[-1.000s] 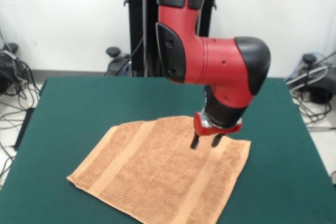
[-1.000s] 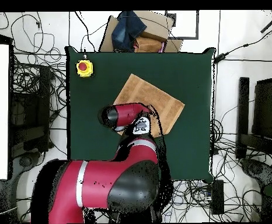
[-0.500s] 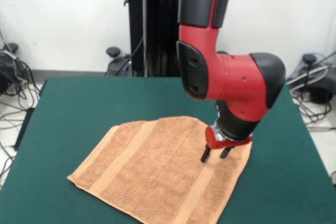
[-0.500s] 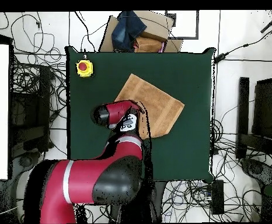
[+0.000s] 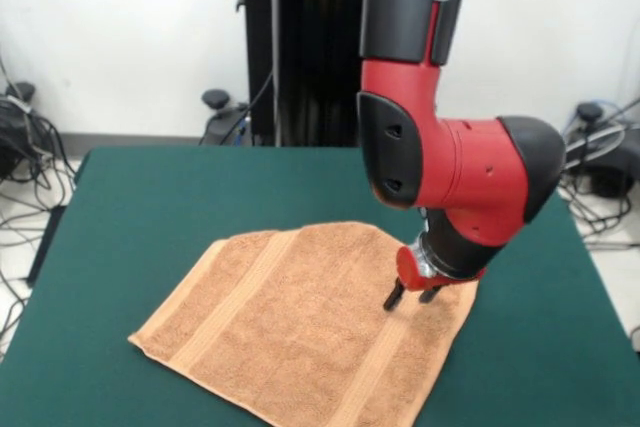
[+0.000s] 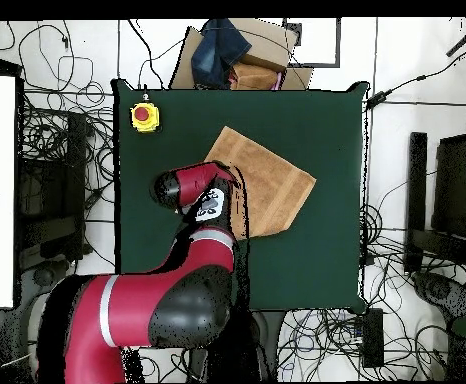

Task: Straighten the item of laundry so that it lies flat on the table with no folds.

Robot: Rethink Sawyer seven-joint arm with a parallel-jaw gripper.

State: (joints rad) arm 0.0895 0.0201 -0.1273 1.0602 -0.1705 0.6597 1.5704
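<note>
My claw (image 5: 414, 296) hangs over the towel (image 5: 300, 332), close to its far right corner, with the two dark fingertips (image 5: 392, 298) a little apart and pointing down at the cloth. Nothing is pinched between them. From the front I cannot tell whether the tips touch the terry or stop just above it. In the overhead view my own arm (image 6: 192, 190) covers the claw, so that view does not settle it.

The towel lies on the green counter (image 5: 170, 207), spread out and turned at an angle to the counter's edges, in the near half as the front camera sees it. One paler woven stripe runs near its left end and another near its right end. Its far left corner looks cut off at a slant, perhaps turned under. The near edge runs out of the front picture.

A yellow box with a red button (image 6: 144, 116) sits on the counter well apart from the towel.
</note>
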